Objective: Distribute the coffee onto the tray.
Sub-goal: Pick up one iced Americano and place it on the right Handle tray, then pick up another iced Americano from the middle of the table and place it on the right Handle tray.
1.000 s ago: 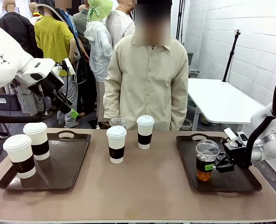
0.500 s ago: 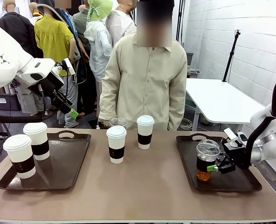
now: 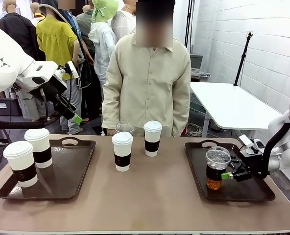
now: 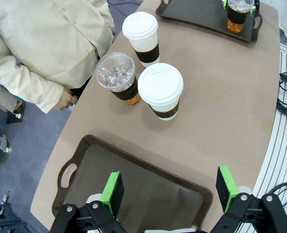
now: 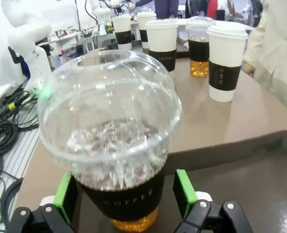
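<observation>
"On the long tan table, how does the load lie?"

"Two dark brown rectangular plastic trays with handle slots sit at either end. The left tray carries two white lidded paper cups with dark brown sleeves, a nearer one and a farther one. The right tray carries one clear dome-lidded plastic cup of amber drink, upright near its left edge. Between the trays, on bare table, stand two more white cups. A second clear domed cup stands at the far edge, just before the person in the beige shirt."

"And the end effectors?"

"The left end effector hangs above the left tray, jaws wide, holding nothing. The right end effector has its green pads on either side of the clear cup's sleeve. The right wrist view shows a sliver of gap at each pad, so I judge it parted and not gripping."

"So what makes this step go well?"

"The cup looks placed, I'd say. Draw back straight along the fingers, level, jaws apart, so neither pad drags the sleeve and tips an iced, top-heavy cup. Clear the tray's raised rim before turning. Three cups on the table are not yet on a tray."
</observation>
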`<control>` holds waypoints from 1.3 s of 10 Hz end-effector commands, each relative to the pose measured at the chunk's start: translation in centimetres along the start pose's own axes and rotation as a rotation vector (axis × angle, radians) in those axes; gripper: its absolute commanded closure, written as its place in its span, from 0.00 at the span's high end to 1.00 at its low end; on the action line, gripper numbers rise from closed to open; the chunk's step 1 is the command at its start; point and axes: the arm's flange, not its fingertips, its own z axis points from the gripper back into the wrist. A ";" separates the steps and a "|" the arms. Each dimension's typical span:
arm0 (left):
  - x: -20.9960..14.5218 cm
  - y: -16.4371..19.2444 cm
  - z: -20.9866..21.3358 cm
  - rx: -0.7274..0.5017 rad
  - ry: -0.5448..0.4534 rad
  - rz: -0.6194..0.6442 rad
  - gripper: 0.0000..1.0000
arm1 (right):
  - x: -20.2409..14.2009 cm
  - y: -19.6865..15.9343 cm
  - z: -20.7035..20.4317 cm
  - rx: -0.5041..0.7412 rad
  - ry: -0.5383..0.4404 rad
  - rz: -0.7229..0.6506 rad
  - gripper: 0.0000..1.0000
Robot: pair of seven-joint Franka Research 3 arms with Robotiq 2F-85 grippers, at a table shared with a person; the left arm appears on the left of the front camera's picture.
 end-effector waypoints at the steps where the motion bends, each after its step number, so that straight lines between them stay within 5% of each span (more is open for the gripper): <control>1: -0.1 0.1 0.0 -0.008 -0.006 0.002 1.00 | 0.0 0.5 1.3 0.018 0.025 -0.048 1.00; 6: -0.1 0.1 0.0 -0.008 -0.006 0.002 1.00 | -0.9 1.7 4.7 -0.123 0.043 -0.107 1.00; 7: -0.1 0.1 0.0 -0.008 -0.006 0.002 1.00 | 0.2 0.6 4.0 -0.127 0.160 -0.121 1.00; 8: -0.1 0.1 0.0 -0.008 -0.006 0.002 1.00 | -1.5 1.2 4.9 -0.086 0.029 -0.085 1.00; 13: -0.1 0.1 0.0 -0.008 -0.006 0.002 1.00 | -1.5 1.2 4.9 -0.086 0.029 -0.085 1.00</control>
